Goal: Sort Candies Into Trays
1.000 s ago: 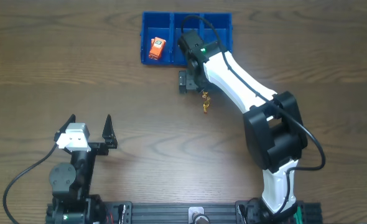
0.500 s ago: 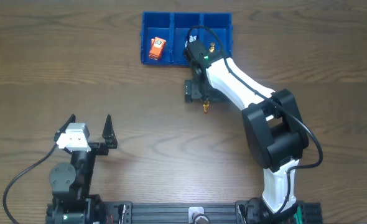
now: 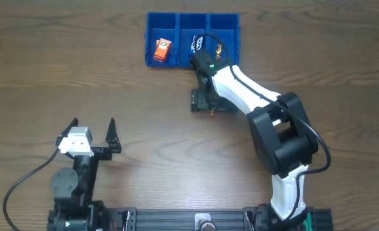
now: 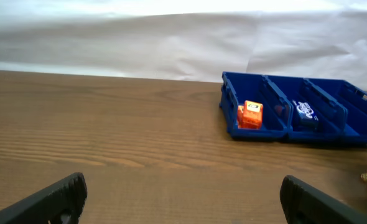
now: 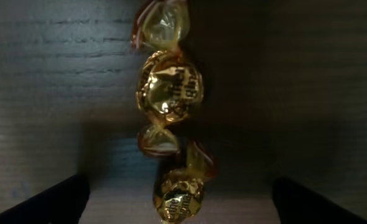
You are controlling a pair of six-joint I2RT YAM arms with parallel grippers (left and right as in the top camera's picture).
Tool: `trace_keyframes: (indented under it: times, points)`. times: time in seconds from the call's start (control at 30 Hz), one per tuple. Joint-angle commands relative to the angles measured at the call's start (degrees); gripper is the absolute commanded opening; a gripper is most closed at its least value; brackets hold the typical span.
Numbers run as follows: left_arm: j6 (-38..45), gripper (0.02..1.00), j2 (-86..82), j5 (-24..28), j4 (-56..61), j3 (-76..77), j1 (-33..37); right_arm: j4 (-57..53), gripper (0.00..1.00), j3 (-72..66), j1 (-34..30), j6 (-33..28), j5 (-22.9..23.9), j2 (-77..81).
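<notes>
Two gold-wrapped candies lie on the wooden table, one farther out and one close between my right gripper's fingers. My right gripper hangs low and open directly over them, just in front of the blue three-compartment tray. An orange candy sits in the tray's left compartment and a blue-wrapped candy in the middle one. A gold candy shows in the right compartment. My left gripper stays open at the near left with nothing in it.
The left wrist view shows the tray across bare wood, with the orange candy and the blue candy inside. A white wall stands behind the table.
My right gripper has moved from the tray's front edge toward the near side and come down over the gold candies on the table. The left arm has kept still.
</notes>
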Motion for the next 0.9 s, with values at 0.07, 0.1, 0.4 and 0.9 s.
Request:
trace_keyframes:
  times: [0.07, 0.1, 0.4, 0.9]
  points:
    - [0.39, 0.998, -0.33, 1.2, -2.01, -1.07, 0.17, 0.31, 0.847, -0.72, 0.13, 0.98, 0.57, 0.52]
    - [0.39, 0.998, -0.33, 1.2, -2.01, -1.07, 0.17, 0.59, 0.798, -0.72, 0.13, 0.98, 0.57, 0.52]
    - [0.39, 0.998, -0.33, 1.2, -2.01, -1.07, 0.17, 1.16, 0.533, -0.74, 0.13, 0.96, 0.57, 0.52]
    - [0.39, 0.998, -0.33, 1.2, -2.01, -1.07, 0.17, 0.17, 0.183, -0.74, 0.13, 0.94, 0.59, 0.52]
